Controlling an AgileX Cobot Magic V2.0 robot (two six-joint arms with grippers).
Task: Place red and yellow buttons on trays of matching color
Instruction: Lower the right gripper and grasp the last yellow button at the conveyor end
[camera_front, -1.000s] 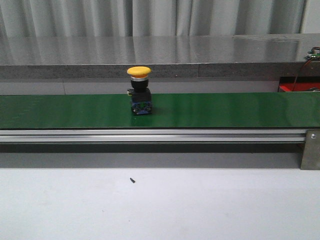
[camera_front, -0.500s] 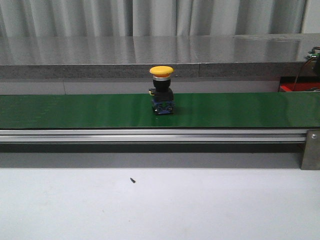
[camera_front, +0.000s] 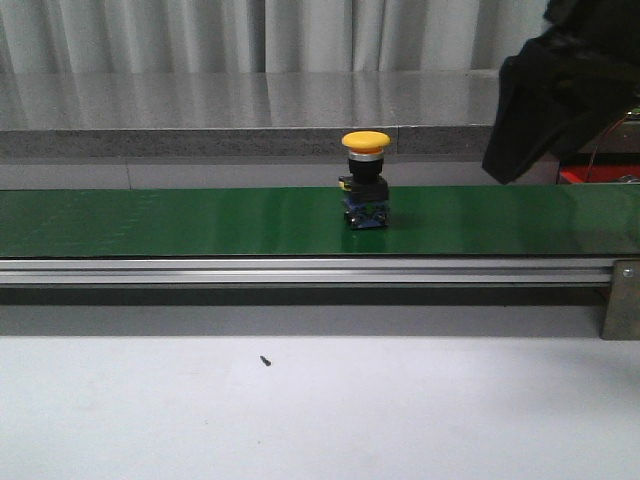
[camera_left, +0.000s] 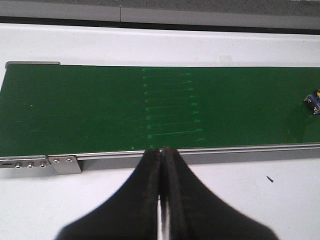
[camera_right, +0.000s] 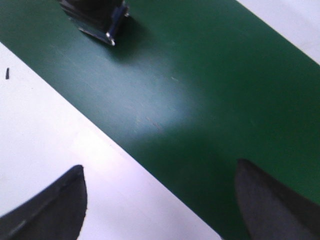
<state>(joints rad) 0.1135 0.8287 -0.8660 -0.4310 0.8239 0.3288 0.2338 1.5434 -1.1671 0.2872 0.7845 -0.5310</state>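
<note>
Yellow button (camera_front: 366, 180) stands upright on the green conveyor belt (camera_front: 150, 220), long axis vertical, mushroom cap on top, blue base on the belt. Right gripper (camera_right: 160, 200) hangs over the belt with fingers spread wide, holding nothing; left gripper (camera_left: 161, 195) has its fingers pressed together, empty. Since half a second ago the button has travelled rightward, and the right arm (camera_front: 560, 90) has entered at upper right.

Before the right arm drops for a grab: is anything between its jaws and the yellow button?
Nothing visible. The yellow button stands alone on the green belt; the right gripper, jaws open, has only bare belt before it.
</note>
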